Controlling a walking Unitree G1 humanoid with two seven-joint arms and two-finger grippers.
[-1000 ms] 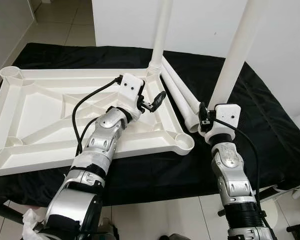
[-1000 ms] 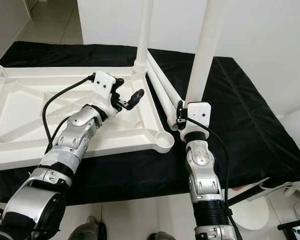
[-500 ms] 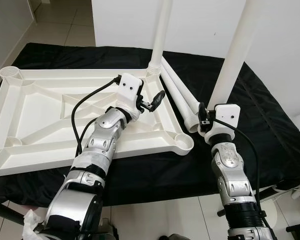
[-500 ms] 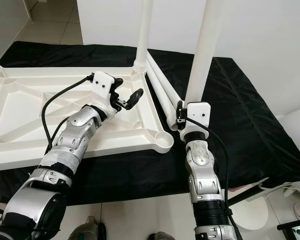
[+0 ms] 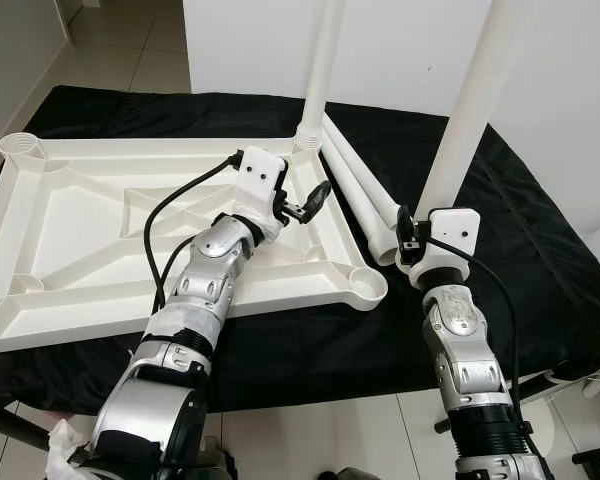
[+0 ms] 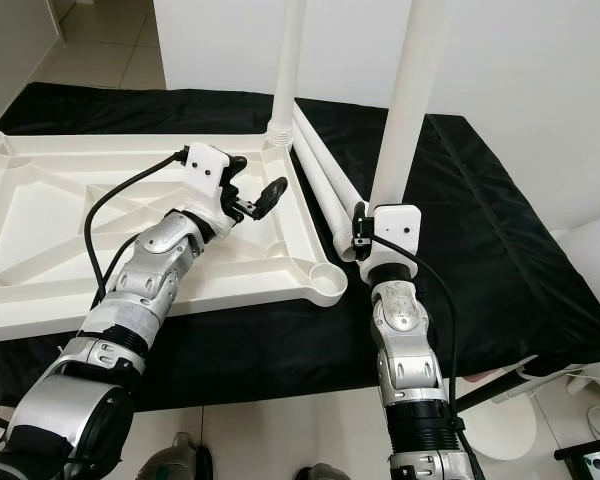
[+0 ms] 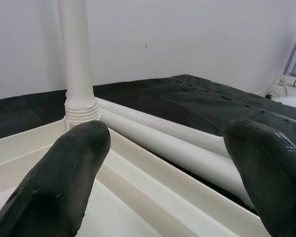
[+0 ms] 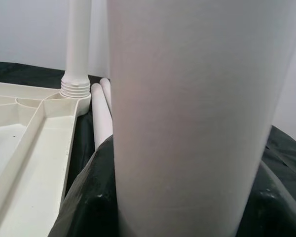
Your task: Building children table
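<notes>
Four legs are in play: one leg (image 5: 320, 70) already stands upright, screwed into the socket at the far right corner of the upturned white tabletop (image 5: 80, 215), two loose legs (image 5: 365, 195) lie side by side on the black cloth (image 5: 540, 250) just beside the tabletop's right edge, and the fourth leg (image 5: 470, 110) is held upright by the right gripper (image 5: 412, 240). Its fingers are pinching that leg near its lower end (the right wrist view shows the black pads wrapped against the white tube), with the leg's foot close to the ends of the loose pair and just beside the empty socket (image 5: 365, 283) at the tabletop's near right corner.

The left gripper (image 5: 305, 205) hovers over the tabletop's right side, near the mounted leg, its jaws spread and holding nothing.

My judgement is that the held leg is bound for the near right socket. The risks: the grip sits low on a long tube, so the leg could tip or swivel in the fingers as it travels; its foot could knock the loose legs and send them rolling along the cloth; and a tilted entry could cross the thread or push the unbraced tabletop sideways.
</notes>
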